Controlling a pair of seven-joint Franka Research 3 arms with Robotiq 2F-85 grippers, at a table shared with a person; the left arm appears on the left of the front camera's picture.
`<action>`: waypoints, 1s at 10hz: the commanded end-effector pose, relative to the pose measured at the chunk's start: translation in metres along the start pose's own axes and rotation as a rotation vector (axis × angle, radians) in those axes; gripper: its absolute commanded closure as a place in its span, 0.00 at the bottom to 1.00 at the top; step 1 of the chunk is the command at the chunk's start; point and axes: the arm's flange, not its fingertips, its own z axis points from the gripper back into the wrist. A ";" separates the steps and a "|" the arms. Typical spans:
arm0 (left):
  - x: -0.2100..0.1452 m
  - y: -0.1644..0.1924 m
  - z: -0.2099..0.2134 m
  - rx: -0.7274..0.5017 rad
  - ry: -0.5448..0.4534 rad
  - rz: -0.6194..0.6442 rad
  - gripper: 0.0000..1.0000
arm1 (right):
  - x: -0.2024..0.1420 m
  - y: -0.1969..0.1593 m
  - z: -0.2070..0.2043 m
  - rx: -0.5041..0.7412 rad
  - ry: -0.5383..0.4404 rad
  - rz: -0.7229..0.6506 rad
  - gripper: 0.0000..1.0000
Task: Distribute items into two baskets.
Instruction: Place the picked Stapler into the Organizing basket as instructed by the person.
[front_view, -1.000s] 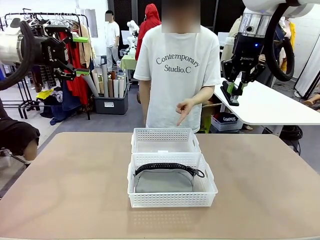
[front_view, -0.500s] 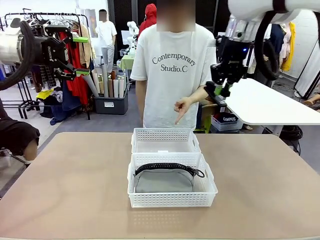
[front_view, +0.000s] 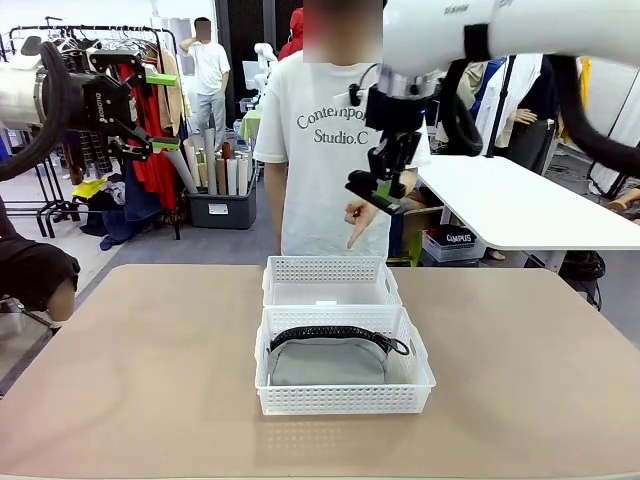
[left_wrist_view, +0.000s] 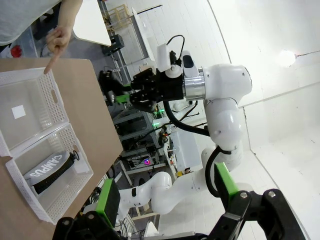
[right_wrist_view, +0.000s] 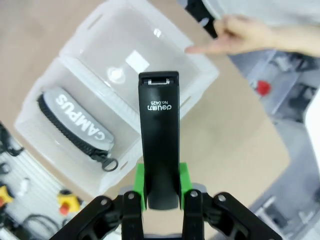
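Now my right gripper (front_view: 377, 192) clamps the black stapler (right_wrist_view: 159, 135) above the empty far basket (front_view: 331, 281); my left gripper (front_view: 158, 110) hangs open, off the table (front_view: 130, 370)

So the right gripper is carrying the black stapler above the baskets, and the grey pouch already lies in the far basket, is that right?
Not quite: the grey pouch lies in the near basket, as the front view shows; the far basket holds no item. The rest stands: the right gripper is shut on the black stapler above the baskets.
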 end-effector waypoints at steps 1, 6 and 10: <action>-0.001 -0.002 0.000 -0.004 -0.006 0.004 0.00 | 0.026 0.008 -0.015 -0.056 -0.039 0.160 1.00; -0.001 -0.002 0.000 -0.004 -0.006 0.004 0.00 | 0.045 0.041 -0.082 -0.170 -0.123 0.444 1.00; -0.001 -0.002 0.000 -0.004 -0.006 0.004 0.00 | 0.044 0.036 -0.136 -0.187 -0.039 0.569 1.00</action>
